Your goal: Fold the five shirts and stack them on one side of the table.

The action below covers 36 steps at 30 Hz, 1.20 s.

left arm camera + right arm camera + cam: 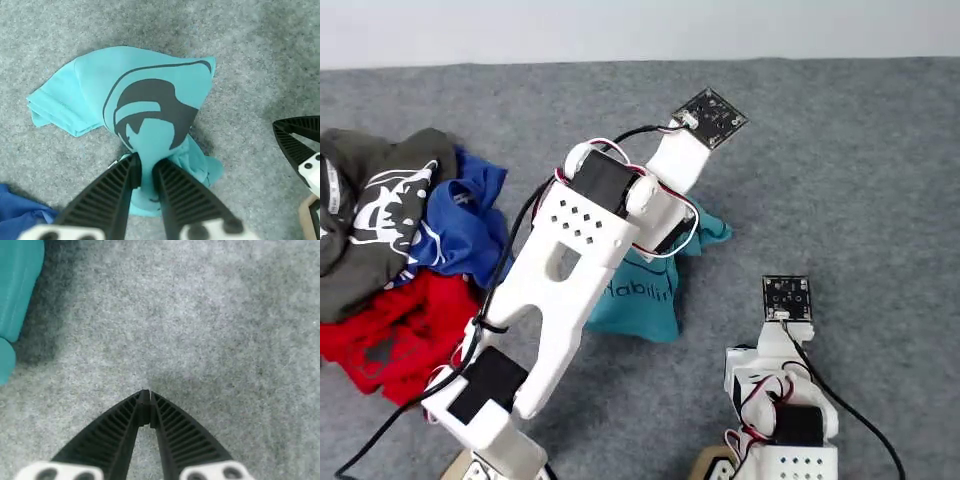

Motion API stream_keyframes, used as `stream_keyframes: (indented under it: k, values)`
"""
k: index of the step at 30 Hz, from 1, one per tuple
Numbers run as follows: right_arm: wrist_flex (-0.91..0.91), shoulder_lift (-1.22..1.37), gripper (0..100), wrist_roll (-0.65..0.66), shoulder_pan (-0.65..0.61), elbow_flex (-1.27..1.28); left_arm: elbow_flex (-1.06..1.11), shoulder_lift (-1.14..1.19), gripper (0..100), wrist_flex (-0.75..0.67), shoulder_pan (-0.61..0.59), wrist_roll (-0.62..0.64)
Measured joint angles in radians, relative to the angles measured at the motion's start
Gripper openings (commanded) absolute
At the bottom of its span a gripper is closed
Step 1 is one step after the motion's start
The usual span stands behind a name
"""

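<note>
While the left gripper (145,162) pinches a raised fold of the teal shirt (90,90) between its ribbed black fingers (112,190), the rest of the garment hangs bunched beneath it. Its dark printed graphic faces up and its folded edge trails onto the grey felt-covered table (840,170). From the high view, the teal shirt sits close to the table's centre, partly hidden under the left arm, which stretches in from 7 o'clock. Well apart from it, at 9 o'clock, three more shirts lie crumpled in a heap. A grey shirt (380,200) with a white print is nearest the edge, and a blue shirt (460,220) touches it on the side toward the centre. A red shirt (400,330) spreads out beneath both toward 8 o'clock. The right gripper (145,395), its fingers pressed together tip to tip on nothing, points down over bare felt at 5 o'clock. The teal shirt lies near it, toward 9 o'clock from that arm's wrist.
</note>
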Motion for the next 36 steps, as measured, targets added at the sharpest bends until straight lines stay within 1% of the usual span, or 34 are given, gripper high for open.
stream_keyframes:
  k: [2,6,13,16,21,26,30,36]
  values:
    - [0.0,0.0,1.3,0.0,0.0,0.0,0.0,0.0,4,0.0,0.002,-0.002]
    - [0.0,0.0,1.3,0.0,0.0,0.0,0.0,0.0,22,0.006,0.002,-0.011]
    - [0.0,0.0,1.3,0.0,0.0,0.0,0.0,-0.068,23,0.008,0.002,-0.018]
    - [0.0,0.0,1.3,0.0,0.0,0.0,0.0,-0.11,23,0.008,-0.035,-0.018]
    - [0.0,0.0,1.3,0.0,0.0,0.0,0.0,-0.195,23,0.009,-0.173,-0.018]
    - [0.0,0.0,1.3,0.0,0.0,0.0,0.005,-0.313,23,0.011,-0.385,-0.018]
    - [0.0,0.0,1.3,0.0,0.0,0.0,0.08,-0.405,23,0.012,-0.543,-0.018]
    - [0.0,0.0,1.3,0.0,0.0,0.0,0.288,-0.543,23,0.014,-0.64,-0.018]
